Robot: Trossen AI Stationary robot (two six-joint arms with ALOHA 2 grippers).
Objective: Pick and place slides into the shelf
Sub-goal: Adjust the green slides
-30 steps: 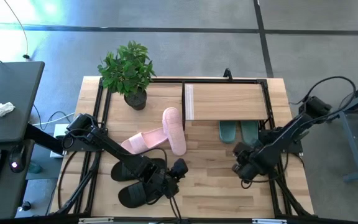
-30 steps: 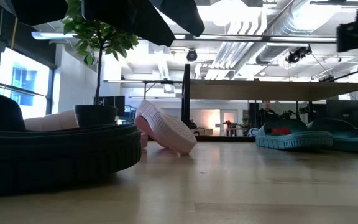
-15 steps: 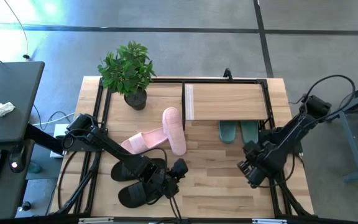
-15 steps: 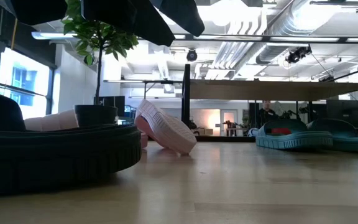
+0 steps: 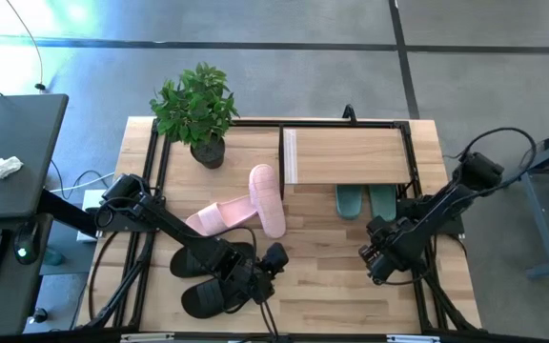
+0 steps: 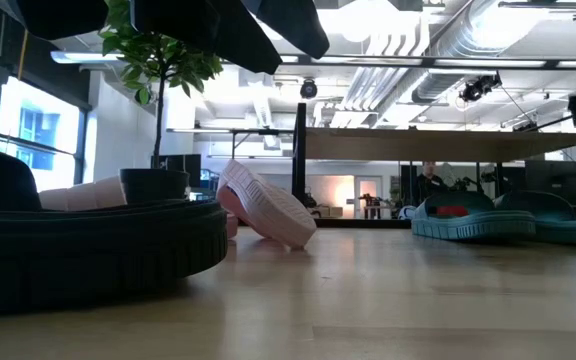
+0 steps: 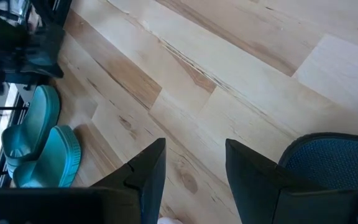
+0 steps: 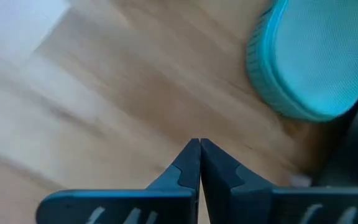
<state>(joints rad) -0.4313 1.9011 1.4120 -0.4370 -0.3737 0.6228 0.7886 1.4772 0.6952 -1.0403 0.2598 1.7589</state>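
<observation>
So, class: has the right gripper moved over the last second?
Yes. The right gripper has come down slightly, closer to the tabletop.

Right gripper [image 8: 199, 144] over tabletop [image 8: 104, 93]
Jaws pressed together, empty; a green slide's [image 8: 316, 59] rounded end lies nearby.

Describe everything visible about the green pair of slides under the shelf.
The green slides are a teal-green, rubbery-looking pair lying side by side, soles down on the table. From above, their far ends are tucked under the shelf and only the near ends stick out. The low view shows their broad single straps arched up. The right wrist view shows a finely textured footbed. Nothing grips them; the shut right gripper is apart from them, over bare wood.
</observation>
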